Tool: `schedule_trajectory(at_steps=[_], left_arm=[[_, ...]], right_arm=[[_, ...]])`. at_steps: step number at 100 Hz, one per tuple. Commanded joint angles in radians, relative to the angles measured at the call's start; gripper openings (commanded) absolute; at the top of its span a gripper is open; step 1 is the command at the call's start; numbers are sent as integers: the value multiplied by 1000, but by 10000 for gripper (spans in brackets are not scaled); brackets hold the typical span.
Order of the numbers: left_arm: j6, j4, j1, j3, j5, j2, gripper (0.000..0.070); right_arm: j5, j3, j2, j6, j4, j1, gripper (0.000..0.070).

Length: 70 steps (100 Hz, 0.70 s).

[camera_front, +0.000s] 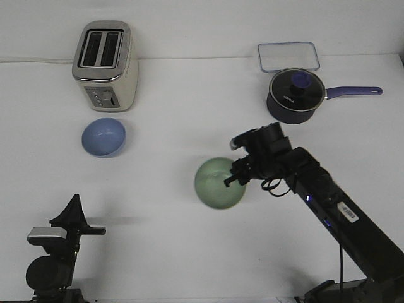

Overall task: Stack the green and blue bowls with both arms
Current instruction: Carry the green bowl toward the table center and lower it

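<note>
Right gripper (232, 178) pinches the green bowl's (216, 184) rim, tilting it above the table (170, 240), blue bowl (103, 136) well apart.

One bowl (103, 137) is periwinkle blue, the other bowl (218, 183) pale sage green. The toaster (105, 65) is cream and silver, the saucepan (295, 96) dark with a purple handle, the table (189, 252) plain white.
</note>
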Motion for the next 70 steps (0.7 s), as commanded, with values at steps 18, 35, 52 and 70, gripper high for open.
schedule_trajectory(at_steps=[18, 35, 52, 70], left_arm=[[0, 10, 0, -19, 0, -1, 12], [0, 10, 0, -19, 0, -1, 12], [0, 10, 0, -19, 0, -1, 12], [0, 10, 0, -19, 0, -1, 12]], right_arm=[[1, -145, 7, 100, 159, 134, 3], [5, -228, 7, 130, 224, 161, 3], [5, -269, 7, 145, 252, 170, 3], [42, -272, 8, 143, 253, 169, 4]])
